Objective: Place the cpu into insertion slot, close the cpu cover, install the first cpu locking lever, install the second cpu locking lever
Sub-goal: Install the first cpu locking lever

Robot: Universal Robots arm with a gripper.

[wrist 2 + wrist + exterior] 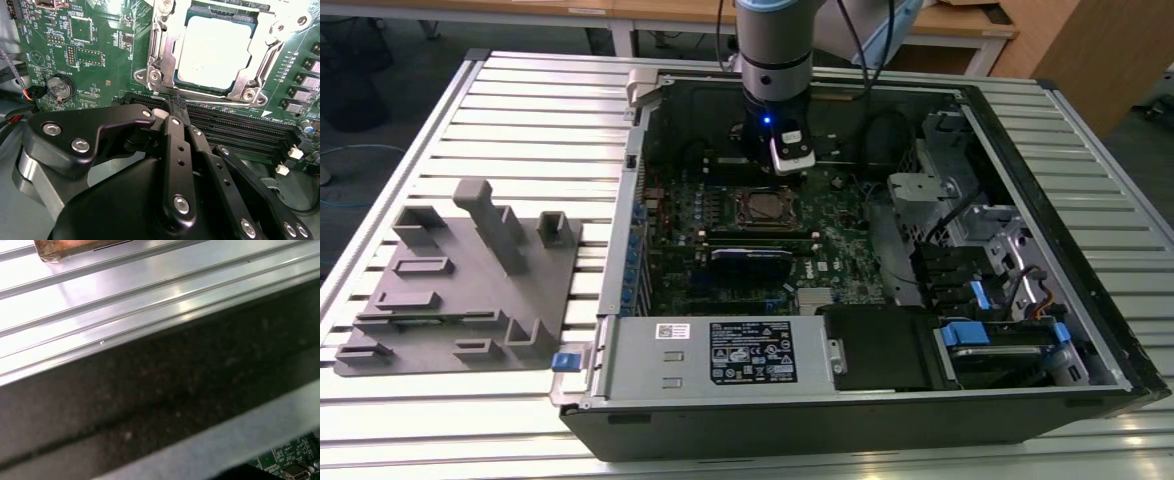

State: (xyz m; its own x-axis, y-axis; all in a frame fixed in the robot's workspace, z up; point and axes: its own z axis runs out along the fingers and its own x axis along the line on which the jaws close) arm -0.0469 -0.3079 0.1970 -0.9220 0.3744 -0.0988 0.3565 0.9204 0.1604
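Closed fingers mark the gripper (175, 107) in the second wrist view: the two black fingertips are pressed together with nothing between them, poised just short of the insertion slot (215, 50) and above the long black memory slots (235, 125). In the exterior view the gripper (790, 160) hangs inside the open computer case (881, 420), just on the far side of the socket (765, 208). The cpu (214, 52) already lies in the slot, its pale metal top flat and square to the rim. The cpu cover (160, 50) appears to be down around it, its silvery frame bordering the chip on all sides, though whether it is fully seated I cannot tell. A thin wire-like lever (215, 102) runs along the socket's edge nearest the fingertips; it seems to be the part closest to the tool. The risk here, as I judge it, is a slip: the lever is slender and springy, so narrow fingertips pushing it off-centre could skate off and strike the green motherboard (90, 60) or the memory slots beside it. Pressing on a cover that is not quite flat could also load the chip unevenly. A grey fixture block (460, 290) sits on the ribbed table (520, 100), well to the exterior view's left of the case.
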